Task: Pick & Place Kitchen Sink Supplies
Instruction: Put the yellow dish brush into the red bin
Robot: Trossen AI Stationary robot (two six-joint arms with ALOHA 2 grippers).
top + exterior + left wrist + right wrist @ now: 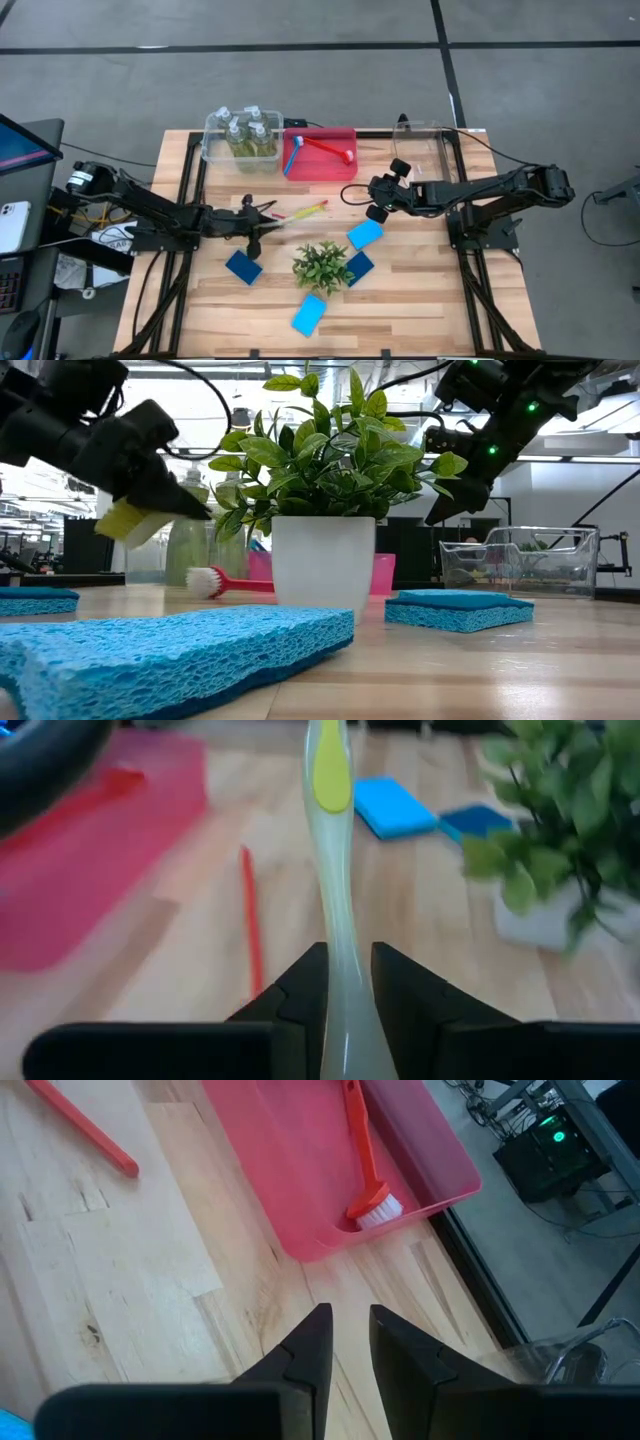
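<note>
Wooden slats of the table (420,290) carry a potted plant (322,264) ringed by blue sponges (244,267), with a red bin (320,165) and a clear bin of bottles (243,137) at the far edge. A yellow brush (331,870) is pinched by its handle between the nearly closed jaws of the left gripper (349,982), raised off the table; carrying to the red bin is judged next. Nothing is held by the right gripper (349,1335), its jaws narrowly parted near the red bin

A wooden table (420,300) carries four blue sponges (310,315), a potted plant (322,266) (dead centre), a red bin (320,165), two clear bins (215,150) and a red brush (268,214).
</note>
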